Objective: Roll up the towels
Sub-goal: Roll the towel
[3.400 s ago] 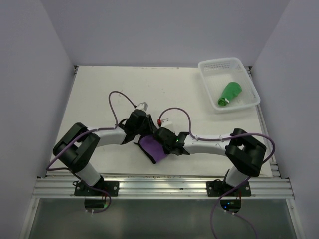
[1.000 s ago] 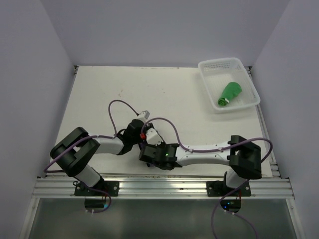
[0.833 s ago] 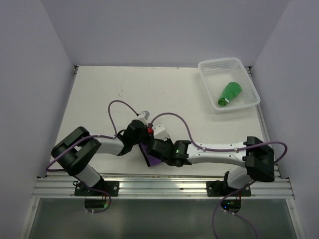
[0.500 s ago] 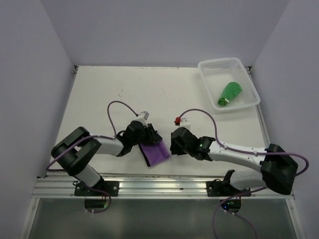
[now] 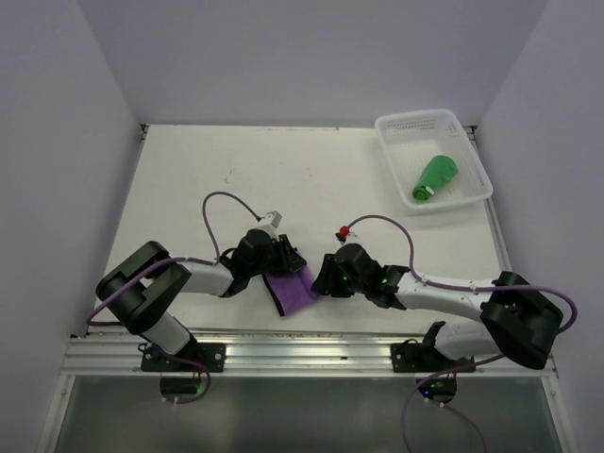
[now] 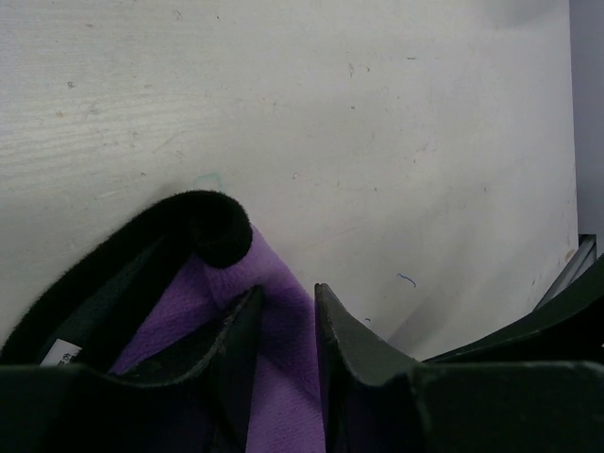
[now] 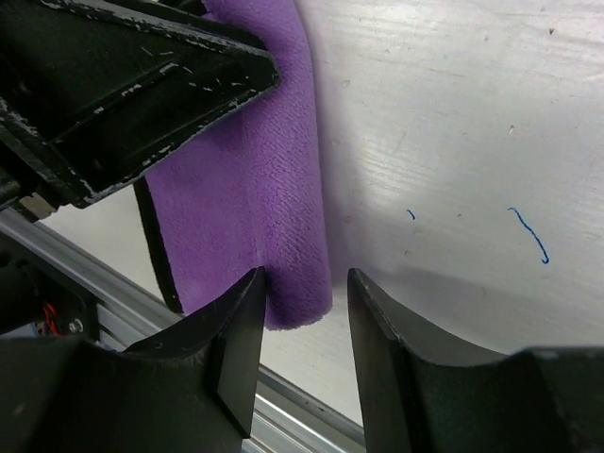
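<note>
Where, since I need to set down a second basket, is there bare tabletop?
The far half of the table, from its left edge across to the basket, is bare. A smaller patch lies between the basket and the right arm. Crowded: near centre, where the left end effector and right end effector meet at the purple towel.

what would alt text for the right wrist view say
The right gripper, open, points at the end of a purple towel with black edging lying on a white table. The left gripper clamps the towel at upper left; a metal rail shows at lower left.
</note>
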Robot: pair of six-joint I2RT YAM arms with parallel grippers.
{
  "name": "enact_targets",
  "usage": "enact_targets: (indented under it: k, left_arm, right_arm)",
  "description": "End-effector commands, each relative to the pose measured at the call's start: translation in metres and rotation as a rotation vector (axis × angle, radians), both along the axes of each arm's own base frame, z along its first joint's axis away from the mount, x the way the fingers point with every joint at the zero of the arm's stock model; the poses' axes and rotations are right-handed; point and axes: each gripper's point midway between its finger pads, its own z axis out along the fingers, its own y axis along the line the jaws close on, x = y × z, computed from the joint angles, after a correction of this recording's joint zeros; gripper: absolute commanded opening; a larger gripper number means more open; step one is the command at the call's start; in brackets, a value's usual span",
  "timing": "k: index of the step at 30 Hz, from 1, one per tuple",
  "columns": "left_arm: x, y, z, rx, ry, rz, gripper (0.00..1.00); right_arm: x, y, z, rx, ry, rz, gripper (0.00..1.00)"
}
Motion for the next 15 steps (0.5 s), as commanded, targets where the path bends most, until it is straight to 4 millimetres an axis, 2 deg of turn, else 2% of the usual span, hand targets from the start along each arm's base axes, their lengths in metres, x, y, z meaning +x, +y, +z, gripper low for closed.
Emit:
enact_targets:
  k: [1,7,8,15]
  left_arm:
    - [-0.015,0.028,-0.037,0.133,0.079,0.038,0.34]
    - [-0.018,0.031,-0.039,0.138,0.086,0.043,0.34]
    - [-0.018,0.031,-0.038,0.136,0.084,0.043,0.34]
    - [-0.017,0.031,-0.039,0.132,0.097,0.059,0.34]
  right_arm:
    - [0.001,0.010,-0.001,0.051,0.019,-0.002,0.42]
    - [-0.004,0.006,-0.025,0.030,0.054,-0.009,0.35]
    - [-0.004,0.006,-0.026,0.034,0.053,-0.008,0.30]
    - [-0.004,0.006,-0.029,-0.002,0.026,0.050,0.19]
